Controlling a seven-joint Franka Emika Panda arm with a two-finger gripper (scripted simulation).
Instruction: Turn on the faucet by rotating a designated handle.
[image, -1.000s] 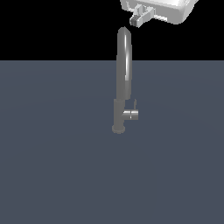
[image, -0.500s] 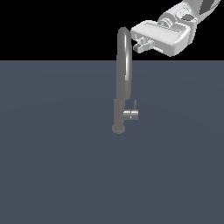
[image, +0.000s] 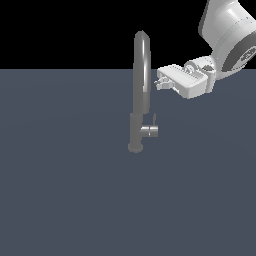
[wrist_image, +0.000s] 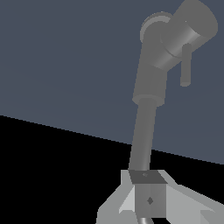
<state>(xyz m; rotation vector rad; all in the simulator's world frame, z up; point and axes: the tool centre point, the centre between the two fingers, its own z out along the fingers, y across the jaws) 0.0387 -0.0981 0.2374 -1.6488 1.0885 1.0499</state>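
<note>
The tall grey metallic faucet (image: 138, 100) with its narrow arched spout stood near the middle of the flat slate-grey worktop (image: 60, 190), well away from every edge. The short shiny grey stub handle (image: 150, 131) jutted from the thick lower post toward the exterior view's right, its thin lever rod (wrist_image: 186, 64) pointing up. The white robot gripper (image: 161, 83) hung just beside the upper spout, above the handle and apart from it. Whether its jaws stood wide or narrow could not be told.
</note>
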